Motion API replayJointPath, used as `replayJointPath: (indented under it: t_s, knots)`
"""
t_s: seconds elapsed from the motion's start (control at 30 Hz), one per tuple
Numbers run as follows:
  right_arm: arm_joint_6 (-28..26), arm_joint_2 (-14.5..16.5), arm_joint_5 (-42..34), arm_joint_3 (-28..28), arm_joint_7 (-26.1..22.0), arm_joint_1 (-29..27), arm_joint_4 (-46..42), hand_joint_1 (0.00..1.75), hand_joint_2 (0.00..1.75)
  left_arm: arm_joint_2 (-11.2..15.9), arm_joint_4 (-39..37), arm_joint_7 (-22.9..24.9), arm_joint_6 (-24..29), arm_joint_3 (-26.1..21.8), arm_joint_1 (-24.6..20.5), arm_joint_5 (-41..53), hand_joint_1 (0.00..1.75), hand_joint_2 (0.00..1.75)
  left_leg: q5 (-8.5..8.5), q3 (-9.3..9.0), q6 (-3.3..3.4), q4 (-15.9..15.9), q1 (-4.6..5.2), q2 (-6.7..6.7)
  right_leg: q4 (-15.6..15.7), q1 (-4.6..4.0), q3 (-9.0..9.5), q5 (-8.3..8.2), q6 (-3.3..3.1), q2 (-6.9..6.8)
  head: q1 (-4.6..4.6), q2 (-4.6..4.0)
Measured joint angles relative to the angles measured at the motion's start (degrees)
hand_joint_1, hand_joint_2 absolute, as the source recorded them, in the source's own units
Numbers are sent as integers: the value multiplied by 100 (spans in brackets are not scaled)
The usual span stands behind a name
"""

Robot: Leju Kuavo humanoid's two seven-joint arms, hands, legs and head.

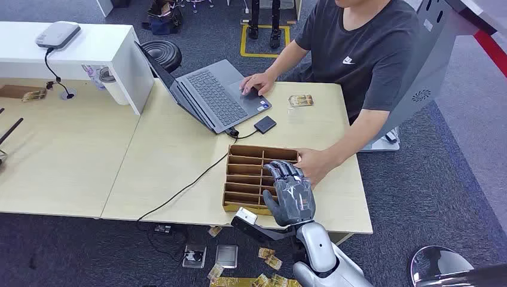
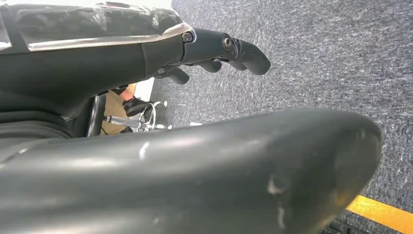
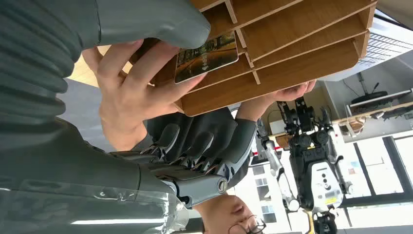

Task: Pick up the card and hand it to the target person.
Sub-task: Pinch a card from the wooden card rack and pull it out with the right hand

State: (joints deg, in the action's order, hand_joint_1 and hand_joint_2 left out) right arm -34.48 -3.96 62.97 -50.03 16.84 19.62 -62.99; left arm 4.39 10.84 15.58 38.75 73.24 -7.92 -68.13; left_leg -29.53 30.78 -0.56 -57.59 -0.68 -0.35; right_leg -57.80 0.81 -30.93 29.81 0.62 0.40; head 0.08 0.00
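Floor litter lay nearest, a few small gold packets point(image 1: 270, 261) scattered on the dark carpet point(image 1: 78, 251) below the table edge. Just above them, the robot's right hand point(image 1: 290, 194) reached over the near right part of the wooden tray point(image 1: 245, 177), its fingers point(image 1: 284, 171) stretched forward over the compartments. From the right wrist camera the card point(image 3: 206, 57) was seen sitting in a tray compartment, with the grey thumb point(image 3: 151, 22) close against it and the darker fingers point(image 3: 195, 144) on the tray's other side; whether the hand actually gripped the card could not be told. A person's hand point(image 1: 315, 164) rested against the tray's right side, touching the card's edge in the wrist picture. The left hand point(image 2: 221, 51) hung over carpet, its fingers loosely curled and holding nothing.

Beyond the tray, on the pale table point(image 1: 173, 149), lay a small black box point(image 1: 265, 124) with a cable, then an open laptop point(image 1: 209, 92) under the person's other hand point(image 1: 257, 82). Farther left stood a white counter point(image 1: 78, 51) carrying a grey device point(image 1: 58, 34).
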Motion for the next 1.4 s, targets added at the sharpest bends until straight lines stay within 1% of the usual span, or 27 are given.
replayJointPath:
  t_s: [0.17, 0.57, 0.93, 1.4]
  knots:
    - [16, 3, -42, -19, -46, -39, 2, 58, 175, -1, 0, 0, -2, 0, 0, 25, 0, 0, 0, 0, 0, 0, 0, 0, 0, 0, 0, 0, 0, 0, 1, 0]
    - [15, 43, -102, -83, -155, -52, 115, 63, 175, -7, 0, -2, -17, 0, 0, 40, 0, 0, 0, 1, 0, 0, 0, 0, 0, 0, 0, 0, 0, 0, 2, 0]
    - [-24, 150, -184, -116, -268, 70, 303, 69, 175, -15, 0, 0, -16, 0, -1, 74, 0, 0, 0, 1, 0, 0, 0, 0, 0, 0, 0, 0, 0, 0, 1, 0]
    - [-49, 254, -269, -181, -274, 256, 618, 68, 175, -17, 0, 0, -20, 0, -1, 132, 0, 0, 0, 1, 0, 0, 0, 0, 0, 0, 0, 0, 0, 0, 1, 0]
